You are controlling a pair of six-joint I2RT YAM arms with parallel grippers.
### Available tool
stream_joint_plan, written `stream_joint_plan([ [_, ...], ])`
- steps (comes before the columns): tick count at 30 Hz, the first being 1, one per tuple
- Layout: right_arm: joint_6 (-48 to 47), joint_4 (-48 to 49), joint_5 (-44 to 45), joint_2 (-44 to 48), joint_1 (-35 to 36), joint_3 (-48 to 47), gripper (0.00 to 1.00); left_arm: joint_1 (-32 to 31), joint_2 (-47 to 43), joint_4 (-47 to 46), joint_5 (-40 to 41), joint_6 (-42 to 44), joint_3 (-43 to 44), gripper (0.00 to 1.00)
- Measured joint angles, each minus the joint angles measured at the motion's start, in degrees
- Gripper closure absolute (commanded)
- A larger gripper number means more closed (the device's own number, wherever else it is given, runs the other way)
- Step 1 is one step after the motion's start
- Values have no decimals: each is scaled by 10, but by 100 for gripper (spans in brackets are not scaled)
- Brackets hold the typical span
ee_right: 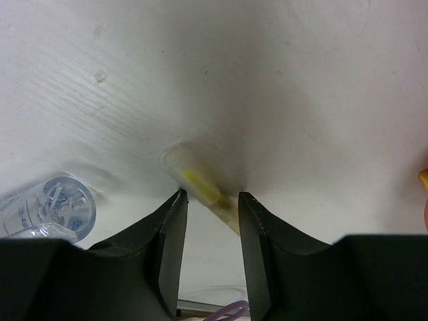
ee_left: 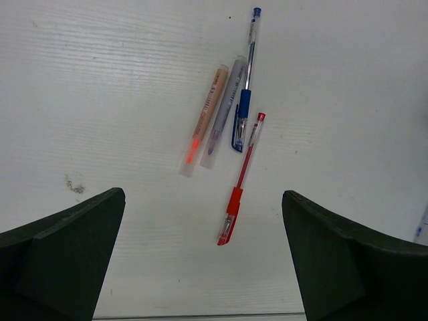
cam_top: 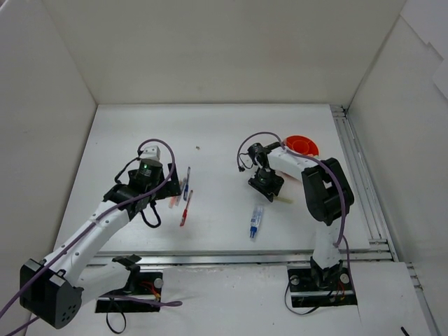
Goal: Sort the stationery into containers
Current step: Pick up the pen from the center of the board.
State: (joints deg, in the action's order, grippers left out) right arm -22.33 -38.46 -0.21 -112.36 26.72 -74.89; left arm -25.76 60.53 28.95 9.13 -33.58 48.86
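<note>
We see R gripper (ee_right: 210, 200) closing on yellow marker (ee_right: 197, 184) lying on table (cam_top: 224, 133), near cup (cam_top: 301, 145). L gripper (ee_left: 202, 194) jaws wide apart over red pen (ee_left: 241, 180), blue pen (ee_left: 246, 80), orange marker (ee_left: 206, 120) & grey marker (ee_left: 224, 107), touching none.

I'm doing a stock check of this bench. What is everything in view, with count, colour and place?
table: one, white, walled on three sides
cup: one, orange, far right of the table
yellow marker: one, clear with yellow inside, lying near the cup
clear pen: one, blue cap, near edge, right of centre
orange marker: one, leftmost of the left cluster
grey marker: one, beside the orange marker
blue pen: one, right of the grey marker
red pen: one, nearest of the cluster
left gripper: one, black, open above the cluster
right gripper: one, black, closing on the yellow marker
</note>
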Motion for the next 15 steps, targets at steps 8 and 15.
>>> stream_joint_plan([
  [8, -15, 1, -18, -1, 0, -3, 92, 0, -5, 4, 8, 0, 0, 0],
  [15, -27, 7, -34, -1, 0, -10, 100, 0, -26, 12, 18, 0, 0, 0],
])
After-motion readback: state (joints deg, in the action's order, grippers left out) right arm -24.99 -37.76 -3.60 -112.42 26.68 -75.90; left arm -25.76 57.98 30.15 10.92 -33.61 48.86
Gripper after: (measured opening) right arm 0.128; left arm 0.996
